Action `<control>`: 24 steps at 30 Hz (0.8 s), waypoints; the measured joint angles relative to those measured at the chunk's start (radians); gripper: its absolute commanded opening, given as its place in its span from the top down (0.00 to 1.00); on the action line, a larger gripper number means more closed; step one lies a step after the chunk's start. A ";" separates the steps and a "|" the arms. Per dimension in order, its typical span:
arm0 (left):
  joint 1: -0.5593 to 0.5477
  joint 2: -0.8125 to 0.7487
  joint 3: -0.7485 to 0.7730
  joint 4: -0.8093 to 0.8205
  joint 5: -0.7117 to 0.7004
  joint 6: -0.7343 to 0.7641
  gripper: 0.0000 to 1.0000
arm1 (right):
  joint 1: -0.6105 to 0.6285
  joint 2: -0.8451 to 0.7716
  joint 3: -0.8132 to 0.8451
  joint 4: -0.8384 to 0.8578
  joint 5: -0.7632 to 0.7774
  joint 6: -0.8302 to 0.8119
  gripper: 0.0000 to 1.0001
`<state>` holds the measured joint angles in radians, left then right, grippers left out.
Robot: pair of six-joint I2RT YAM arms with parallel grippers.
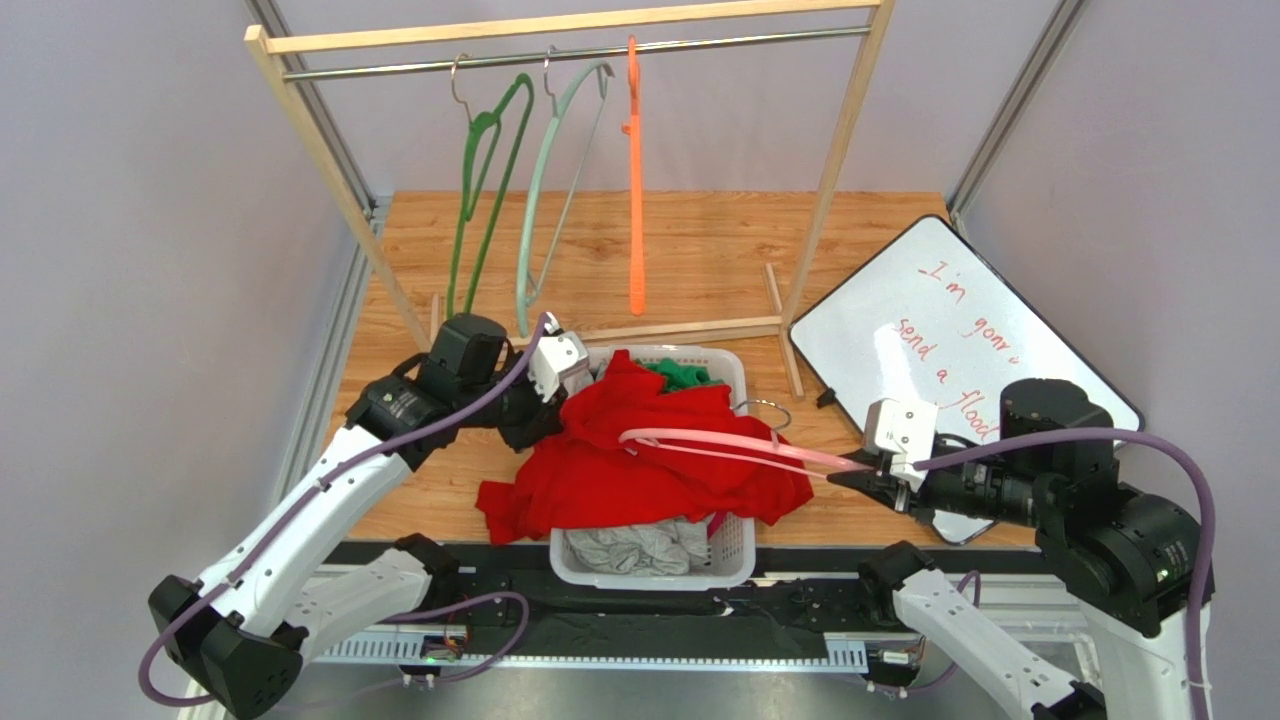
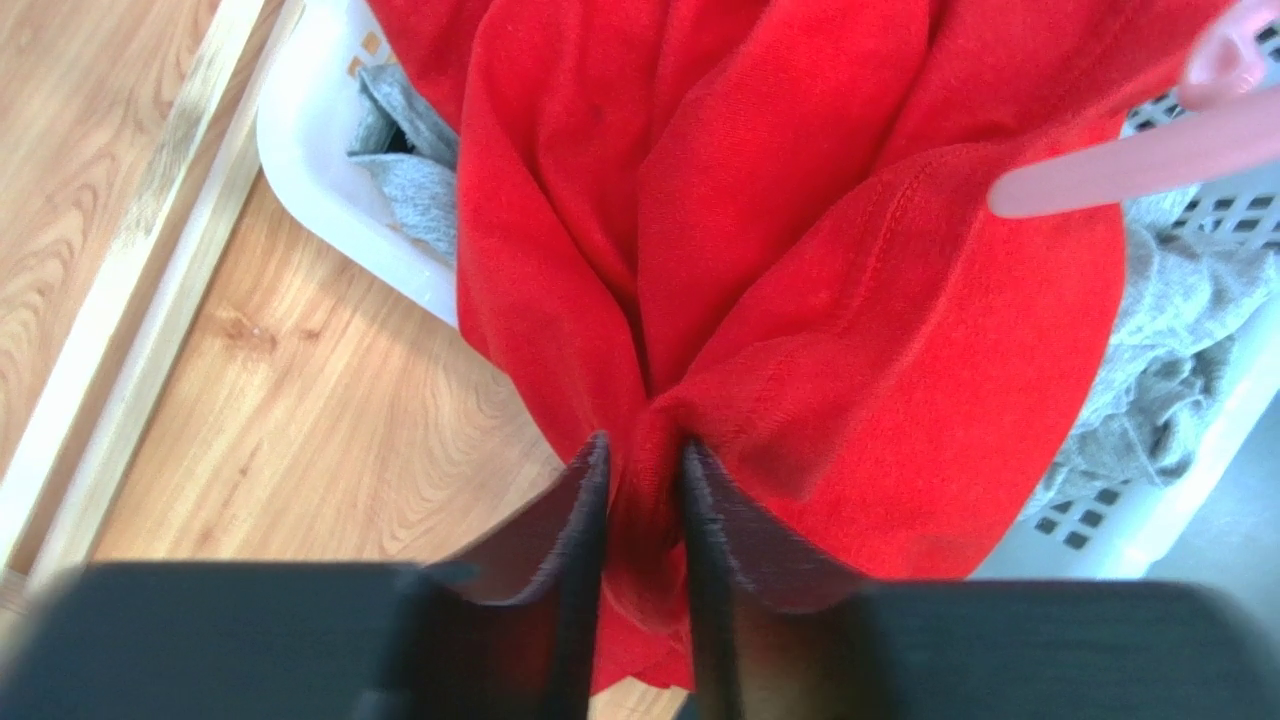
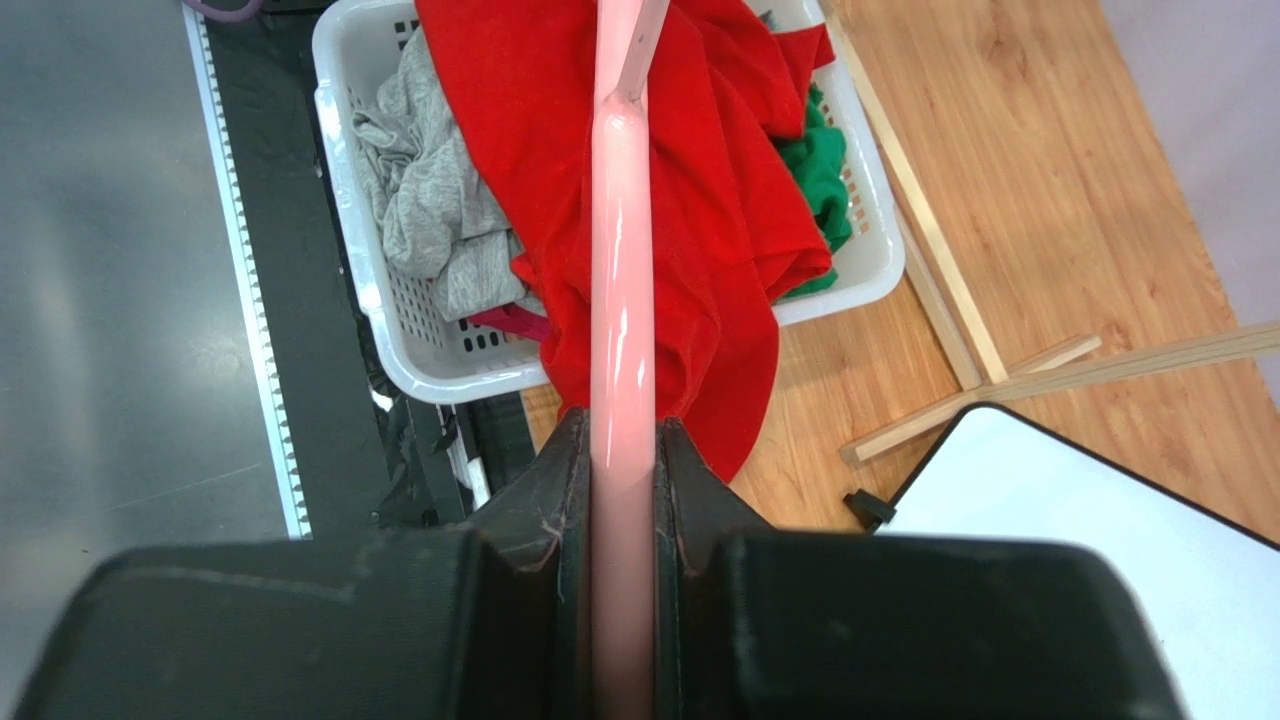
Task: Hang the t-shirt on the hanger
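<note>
A: Left gripper point(image 2: 646, 503), state?

B: Jaws nearly together, a bunched fold of the red t-shirt point(image 1: 646, 450) pinched between the pads. The cloth fans out above the pinch.

A: Where does the t-shirt lie?

B: Heaped over the white laundry basket point(image 1: 733, 555), spilling past its left rim over the wooden table point(image 1: 706, 248). A grey garment point(image 1: 639, 543) sits under it at the near end of the basket. A green garment point(image 1: 687, 372) shows at the far end.

A: Right gripper point(image 3: 624, 465)?

B: Clamped tight on the pale pink hanger point(image 1: 721, 446), gripping it at one end. The hanger reaches leftward, roughly level, over the t-shirt. Whether its far tip touches the cloth, cannot tell.

A: Surroundings?

B: Wooden clothes rack point(image 1: 571, 26) at the back of the table, an orange hanger point(image 1: 636, 195) among those hung on its rail. A whiteboard point(image 1: 962, 323) with red writing lies to the right, near the right arm.
</note>
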<state>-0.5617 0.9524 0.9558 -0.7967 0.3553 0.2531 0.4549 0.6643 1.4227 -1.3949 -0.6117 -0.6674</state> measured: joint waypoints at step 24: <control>-0.240 -0.199 0.129 -0.204 0.030 0.083 0.54 | 0.000 0.007 -0.003 0.000 -0.084 -0.071 1.00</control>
<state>-0.8017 0.7536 1.0847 -1.0008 0.3851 0.3359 0.4549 0.6716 1.4200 -1.3949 -0.6952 -0.7383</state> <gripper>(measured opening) 0.481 0.112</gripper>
